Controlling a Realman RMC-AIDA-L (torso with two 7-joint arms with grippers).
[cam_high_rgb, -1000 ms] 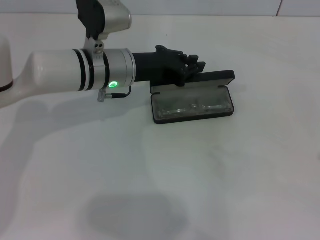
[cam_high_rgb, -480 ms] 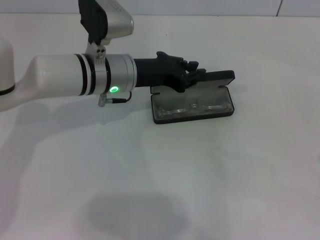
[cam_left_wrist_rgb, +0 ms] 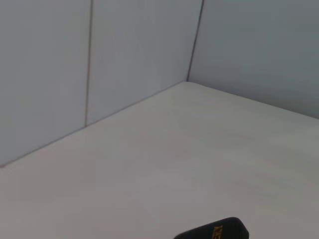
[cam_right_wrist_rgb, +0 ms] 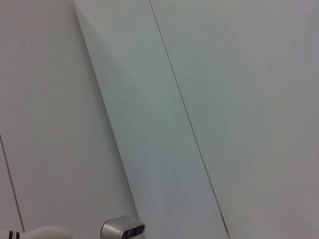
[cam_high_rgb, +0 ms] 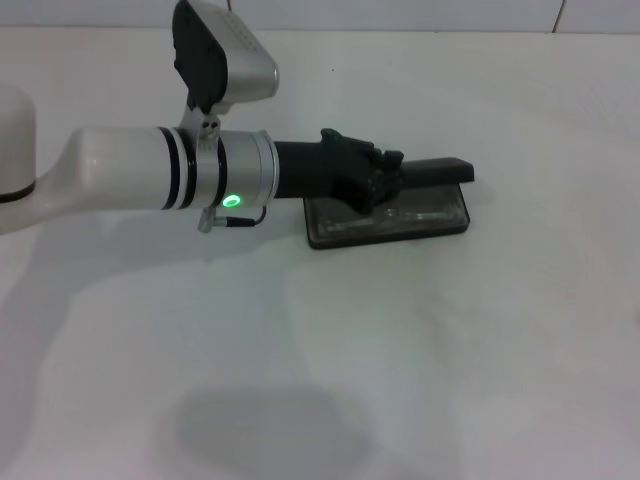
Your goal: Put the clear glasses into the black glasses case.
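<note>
A plain white table (cam_high_rgb: 420,380) fills nearly the whole head view, its far edge meeting a pale panelled wall along the top of the frame. The black glasses case (cam_high_rgb: 388,212) lies directly on it, right of centre in the upper half, long side running left to right, lid partly raised. Soft grey shadows fall on the tabletop at lower left. In the left wrist view one rounded corner of the case (cam_left_wrist_rgb: 214,231) shows at the bottom edge.

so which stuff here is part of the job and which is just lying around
Part of the job:
- black glasses case, lid half lowered
- clear glasses, lying inside it
- left gripper, at the lid

Just there:
- white table
- right arm, out of the head view
</note>
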